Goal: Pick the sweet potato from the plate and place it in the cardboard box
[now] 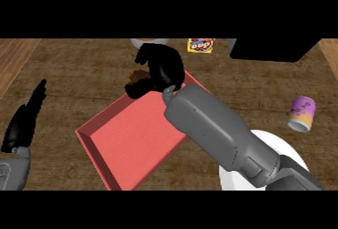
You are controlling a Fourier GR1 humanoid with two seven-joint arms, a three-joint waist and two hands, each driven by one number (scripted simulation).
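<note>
The right robot hand (157, 69) is curled over the far corner of the shallow, red, smooth-sided rectangular box (135, 136), closed around a brownish lump (138, 75), apparently the sweet potato, mostly hidden. The left robot hand (25, 118) rests straight-fingered at the left edge. The white round plate (274, 143) is partly covered by the grey forearm. On the brown mottled bench (79, 76) lies a purple-and-yellow can (302, 113); the far yellow packet's (200, 45) lettering is unreadable.
</note>
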